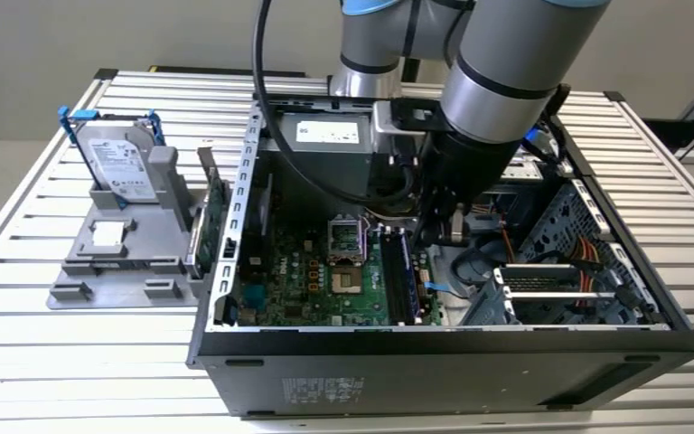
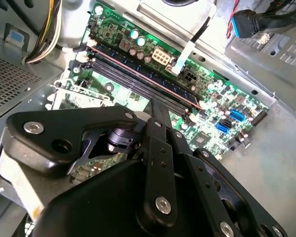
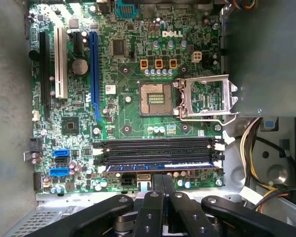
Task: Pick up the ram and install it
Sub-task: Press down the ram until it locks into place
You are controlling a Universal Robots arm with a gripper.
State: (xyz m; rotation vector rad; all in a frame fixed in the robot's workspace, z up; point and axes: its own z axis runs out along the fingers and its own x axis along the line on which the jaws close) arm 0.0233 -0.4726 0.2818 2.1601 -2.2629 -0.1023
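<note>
The jaws are sitting nearly closed, gripping nothing, directly above the ram, which is lying seated in the motherboard's slot nearest them; in the second wrist view the ram is showing edge-on. Beside the slots, the CPU socket is standing bare. In the exterior view, the hard drive is resting on the surface beside the computer case.

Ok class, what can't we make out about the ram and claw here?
1. Whether the ram is latched: first wrist view, clips too small.
2. Whether the claw touches it: second wrist view, claw's own body covers the spot.
</note>
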